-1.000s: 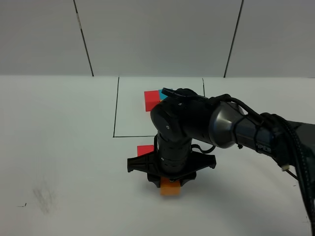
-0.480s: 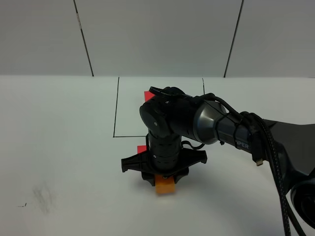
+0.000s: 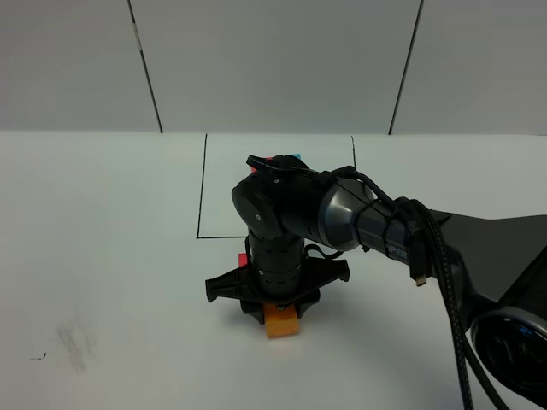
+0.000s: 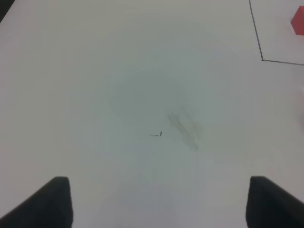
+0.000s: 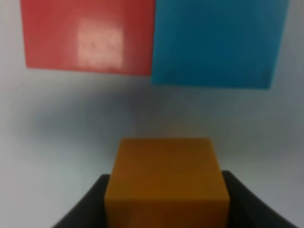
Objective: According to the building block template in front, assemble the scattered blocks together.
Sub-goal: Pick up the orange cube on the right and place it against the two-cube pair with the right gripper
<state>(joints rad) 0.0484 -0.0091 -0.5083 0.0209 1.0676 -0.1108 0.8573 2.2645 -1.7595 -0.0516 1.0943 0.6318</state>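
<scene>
alignment first: with right gripper (image 3: 279, 314) clamped on orange block (image 5: 165, 180), slide squarely toward red block (image 5: 89, 37) and blue block (image 5: 219, 42); left gripper (image 4: 159, 202) open, idle.

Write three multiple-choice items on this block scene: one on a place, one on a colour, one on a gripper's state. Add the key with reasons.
1. Where do the red cube and blue cube lie?
A. Stacked
B. Side by side on the table
C. Far apart

2. What colour is the cube in the right gripper?
A. Orange
B. Green
C. Red

3. How is the left gripper?
A. Shut on a cube
B. Open, holding nothing
C. Shut, empty

Key: B, the right wrist view shows them next to each other; A, the orange cube sits between the fingers; B, its fingertips stand wide over bare table.
</scene>
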